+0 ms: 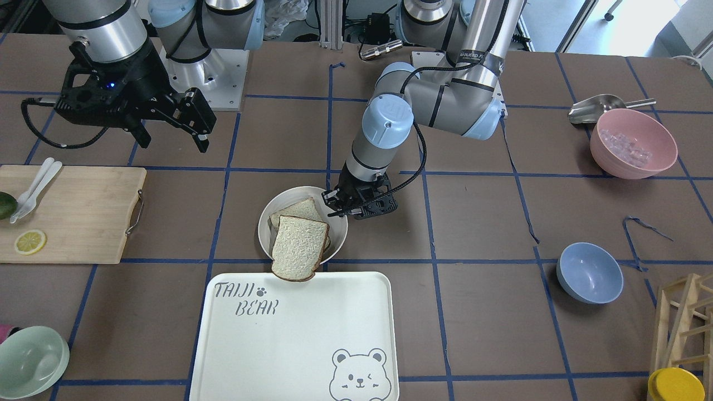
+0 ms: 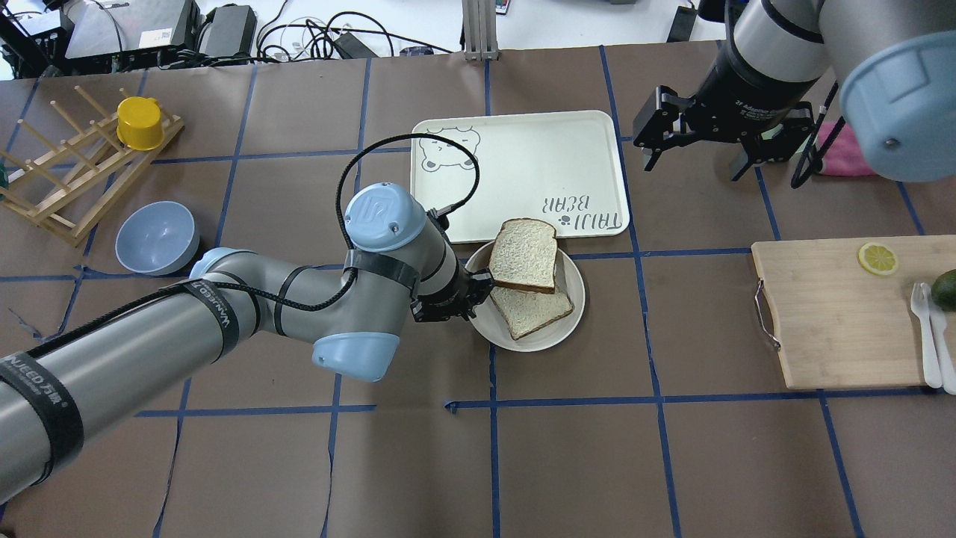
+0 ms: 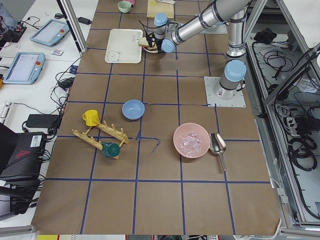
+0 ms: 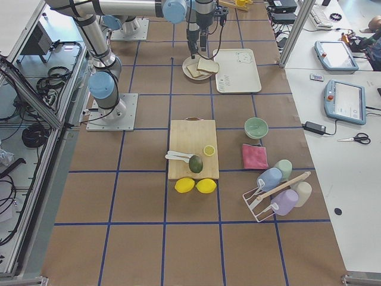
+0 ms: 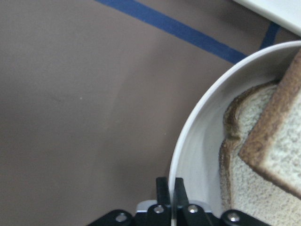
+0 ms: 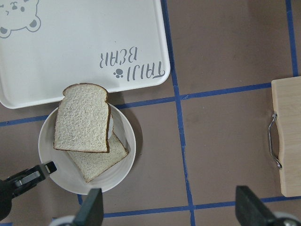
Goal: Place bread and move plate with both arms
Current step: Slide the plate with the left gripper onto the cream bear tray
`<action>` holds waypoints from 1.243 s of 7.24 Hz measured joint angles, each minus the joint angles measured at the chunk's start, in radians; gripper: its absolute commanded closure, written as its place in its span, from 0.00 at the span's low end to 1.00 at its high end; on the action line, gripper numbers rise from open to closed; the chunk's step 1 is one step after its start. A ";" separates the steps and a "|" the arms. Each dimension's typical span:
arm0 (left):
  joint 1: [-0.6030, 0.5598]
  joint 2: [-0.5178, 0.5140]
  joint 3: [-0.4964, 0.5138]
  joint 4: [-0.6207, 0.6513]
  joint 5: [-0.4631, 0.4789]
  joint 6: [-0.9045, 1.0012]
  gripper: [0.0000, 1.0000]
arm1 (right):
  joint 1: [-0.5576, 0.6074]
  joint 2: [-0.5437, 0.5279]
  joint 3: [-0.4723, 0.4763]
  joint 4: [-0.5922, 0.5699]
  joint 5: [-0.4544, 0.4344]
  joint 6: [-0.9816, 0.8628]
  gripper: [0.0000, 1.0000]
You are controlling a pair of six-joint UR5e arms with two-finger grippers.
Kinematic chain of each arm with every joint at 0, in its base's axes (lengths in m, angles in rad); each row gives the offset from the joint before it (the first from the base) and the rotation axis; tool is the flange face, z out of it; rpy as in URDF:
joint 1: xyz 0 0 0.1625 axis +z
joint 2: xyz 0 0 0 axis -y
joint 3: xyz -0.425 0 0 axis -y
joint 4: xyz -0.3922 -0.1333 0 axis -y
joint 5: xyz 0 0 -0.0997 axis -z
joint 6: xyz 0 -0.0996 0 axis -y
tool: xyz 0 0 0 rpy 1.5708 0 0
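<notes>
The cream plate (image 2: pixel 553 340) sits mid-table against the near edge of the white bear tray (image 2: pixel 523 164). It holds two bread slices. The lower slice (image 2: pixel 534 310) lies flat in the plate. The upper bread slice (image 2: pixel 526 254) leans on it and overhangs the rim toward the tray (image 1: pixel 295 345). My left gripper (image 2: pixel 478 288) is shut on the plate's rim (image 5: pixel 188 141), one finger inside and one outside. My right gripper (image 2: pixel 694 161) is open and empty, raised beside the tray's right end, and looks down on the plate (image 6: pixel 127 160) and bread (image 6: pixel 83 117).
A wooden cutting board (image 2: pixel 836 314) with a lemon slice, cutlery and an avocado lies to the right. A blue bowl (image 2: pixel 157 237) and a wooden rack with a yellow cup (image 2: pixel 140 123) stand on the left. A pink bowl (image 1: pixel 633 143) and a green bowl (image 1: pixel 30 362) sit further out.
</notes>
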 measured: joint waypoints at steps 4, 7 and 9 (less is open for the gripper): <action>0.003 0.037 0.001 0.033 -0.037 0.048 1.00 | 0.000 -0.002 -0.001 -0.004 -0.001 -0.002 0.00; 0.021 0.051 0.006 0.068 -0.067 0.048 1.00 | 0.004 0.013 0.005 -0.001 -0.001 -0.008 0.00; 0.068 0.047 0.039 0.076 -0.116 0.042 1.00 | 0.015 -0.018 0.020 0.006 -0.039 -0.010 0.00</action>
